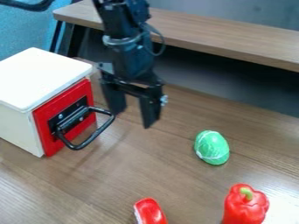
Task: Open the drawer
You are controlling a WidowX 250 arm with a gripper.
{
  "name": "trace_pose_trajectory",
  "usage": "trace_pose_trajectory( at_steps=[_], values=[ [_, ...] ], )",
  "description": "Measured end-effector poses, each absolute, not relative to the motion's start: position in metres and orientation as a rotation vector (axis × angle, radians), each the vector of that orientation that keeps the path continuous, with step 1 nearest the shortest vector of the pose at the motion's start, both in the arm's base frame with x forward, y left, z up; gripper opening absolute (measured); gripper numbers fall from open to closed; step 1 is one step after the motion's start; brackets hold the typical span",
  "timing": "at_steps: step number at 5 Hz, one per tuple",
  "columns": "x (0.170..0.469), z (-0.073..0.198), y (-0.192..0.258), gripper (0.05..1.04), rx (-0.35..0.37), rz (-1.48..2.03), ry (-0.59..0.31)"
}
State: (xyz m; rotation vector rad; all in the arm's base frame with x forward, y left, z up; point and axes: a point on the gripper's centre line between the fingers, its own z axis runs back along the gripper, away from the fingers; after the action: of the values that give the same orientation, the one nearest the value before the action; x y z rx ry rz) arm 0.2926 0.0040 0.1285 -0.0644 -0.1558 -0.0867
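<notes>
Drawer (50,107) sits shut in its white box (41,78), handle (96,134) jutting out just beside the gripper's (135,118) spread fingers, prob. open to take that bar. Pull looks to have room, w/ green cabbage (212,148) well off past the fingers & bench edge (234,53) behind 'em.

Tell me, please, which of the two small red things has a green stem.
The pepper, at the view's lower right; the other red thing, left of it, shows a white edge and no stem.
</notes>
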Motion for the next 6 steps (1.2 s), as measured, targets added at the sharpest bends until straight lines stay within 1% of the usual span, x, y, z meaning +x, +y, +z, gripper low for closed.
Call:
trace_pose_trajectory(
  at_steps=[1, 2, 3, 4, 6],
  values=[
    [0.292, 0.12, 0.017, 0.999, -0.04, -0.074, -0.148],
    [0.288, 0.106, 0.035, 0.999, -0.002, -0.04, -0.135],
    [0.286, 0.094, 0.04, 0.999, 0.029, -0.038, -0.118],
    [0.284, 0.086, 0.048, 0.999, 0.059, -0.042, -0.134],
    [0.284, 0.073, 0.065, 0.999, 0.078, -0.052, -0.128]
  ],
)
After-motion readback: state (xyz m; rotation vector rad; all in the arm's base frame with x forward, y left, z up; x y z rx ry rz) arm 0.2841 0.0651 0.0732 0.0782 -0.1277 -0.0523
